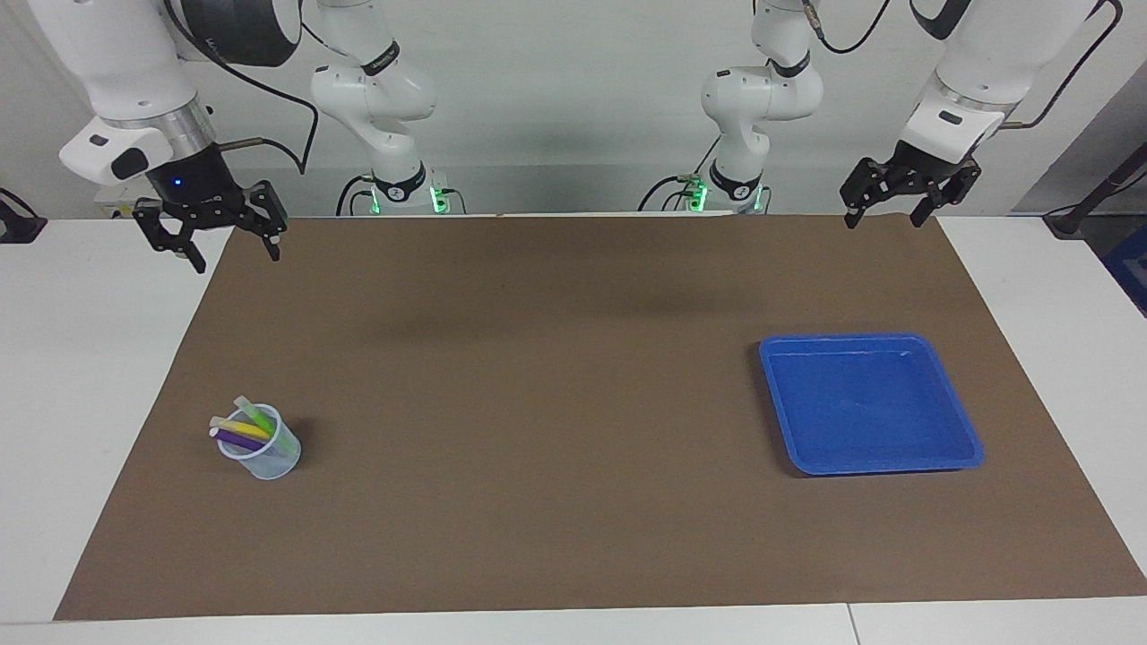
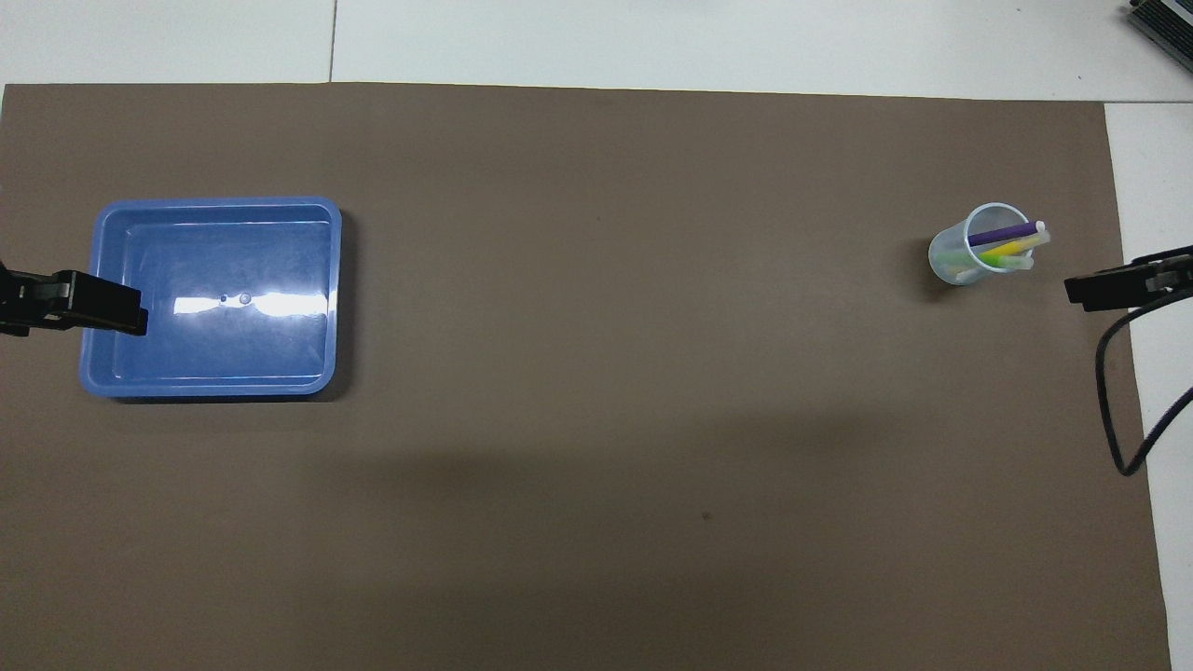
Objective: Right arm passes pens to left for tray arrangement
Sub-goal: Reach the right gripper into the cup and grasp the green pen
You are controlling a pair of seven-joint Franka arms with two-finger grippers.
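Three pens [image 1: 242,428], one green, one purple and one yellow, stand slanted in a small translucent cup [image 1: 266,455] toward the right arm's end of the table. In the overhead view the pens [image 2: 1008,240] lean out over the cup [image 2: 960,256] rim. The blue tray [image 1: 950,452] lies empty toward the left arm's end, its rim [image 2: 219,202] plain from above. My right gripper [image 1: 235,257], with its blue light on, hangs open over the mat's edge at its own end, off to the side of the cup. High over the tray's outer edge, my left gripper [image 1: 884,219] waits open and holds nothing.
A brown mat [image 1: 556,403] covers most of the white table [image 1: 81,403]. A black cable [image 2: 1114,410] hangs from the right arm beside the mat's edge. Both arm bases stand along the table's robot end.
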